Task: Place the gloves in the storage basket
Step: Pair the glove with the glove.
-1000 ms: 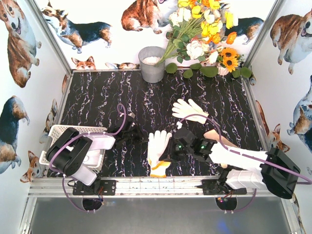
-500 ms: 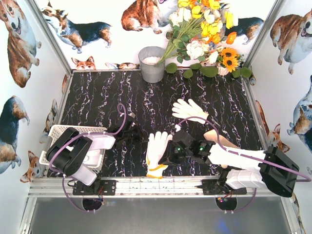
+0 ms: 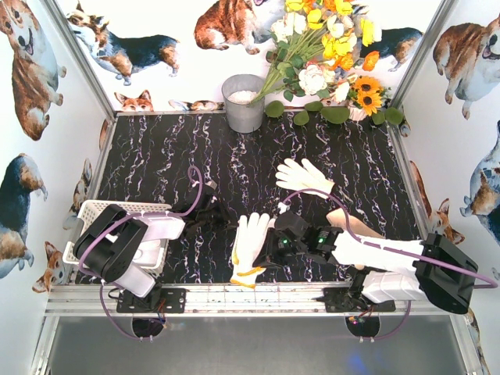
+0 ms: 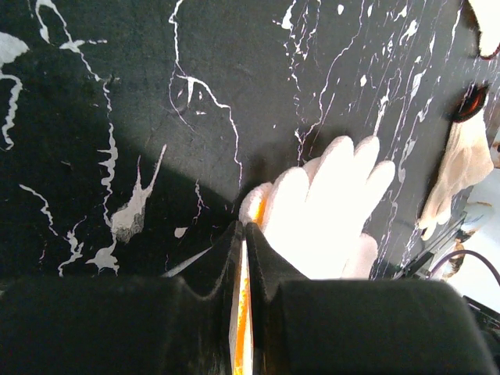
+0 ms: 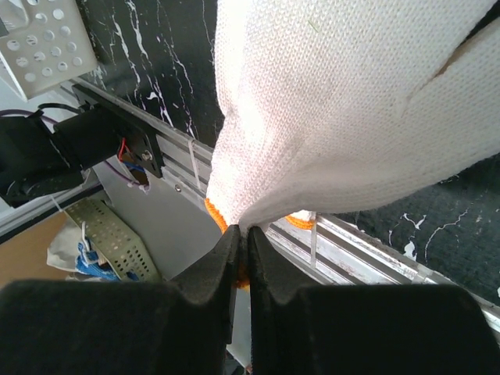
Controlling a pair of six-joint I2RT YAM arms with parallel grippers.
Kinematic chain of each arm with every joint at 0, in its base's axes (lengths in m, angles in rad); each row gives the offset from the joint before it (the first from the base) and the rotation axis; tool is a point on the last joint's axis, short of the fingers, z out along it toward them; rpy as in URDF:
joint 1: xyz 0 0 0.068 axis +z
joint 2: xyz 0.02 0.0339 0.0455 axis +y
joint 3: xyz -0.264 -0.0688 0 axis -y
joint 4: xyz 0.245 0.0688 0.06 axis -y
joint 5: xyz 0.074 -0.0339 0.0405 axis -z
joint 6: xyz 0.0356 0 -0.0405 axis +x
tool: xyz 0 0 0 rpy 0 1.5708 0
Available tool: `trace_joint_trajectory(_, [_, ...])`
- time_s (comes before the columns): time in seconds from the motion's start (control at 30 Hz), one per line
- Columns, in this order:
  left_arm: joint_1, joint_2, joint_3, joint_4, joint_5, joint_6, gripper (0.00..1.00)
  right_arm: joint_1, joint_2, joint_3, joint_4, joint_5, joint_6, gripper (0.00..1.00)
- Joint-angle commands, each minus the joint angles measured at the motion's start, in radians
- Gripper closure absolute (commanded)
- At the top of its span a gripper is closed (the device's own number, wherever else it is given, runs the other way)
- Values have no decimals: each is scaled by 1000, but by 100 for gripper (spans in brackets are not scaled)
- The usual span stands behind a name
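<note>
**One glove pinched and lifted, none shown in the basket yet**

The task looked to be at an early stage. The right gripper (image 5: pixel 238 234) had its jaws pressed together on the knit fabric of a white glove with an orange cuff (image 3: pixel 250 244), gripping it close to the cuff. This glove was near the front edge of the black marbled table (image 3: pixel 156 156), between the two arms and well apart from the storage basket (image 3: pixel 92 209) at the left edge. Its long axis ran from front to back with a slight tilt. The fingers pointed toward the far wall and the orange cuff sat toward the near rail.

The left gripper (image 4: pixel 241 230) had its jaws closed. In the overhead view it stood just beside the held glove and appeared to pinch it at a fingertip.

Two more gloves lay outside the basket: a second white glove (image 3: pixel 303 176) farther back on the right, and a cream glove (image 3: pixel 353 223) partly under the right arm. The left arm hid most of the basket's inside, so its contents could not be told. By this reading, at least three gloves were left to carry over.
</note>
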Motion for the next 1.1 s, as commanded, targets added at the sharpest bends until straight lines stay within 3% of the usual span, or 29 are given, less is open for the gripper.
trace_joint_trajectory(0.0, [-4, 10, -34, -125, -78, 37, 100, 15, 21, 40, 54, -22, -2, 90])
trace_joint_trajectory(0.4, [-4, 2, -31, -128, -79, 38, 100, 47, 122, 98, 98, -72, -15, 88])
trace_joint_trajectory(0.63, [-4, -16, -20, -127, -71, 43, 100, 54, 154, 126, 101, -83, -28, 55])
trace_joint_trajectory(0.8, [-4, -68, 20, -187, -72, 68, 86, 51, 93, 166, -45, -3, -75, 37])
trace_joint_trajectory(1.07, [-4, -210, 121, -449, -187, 199, 61, -20, -8, 228, -360, 143, -170, 33])
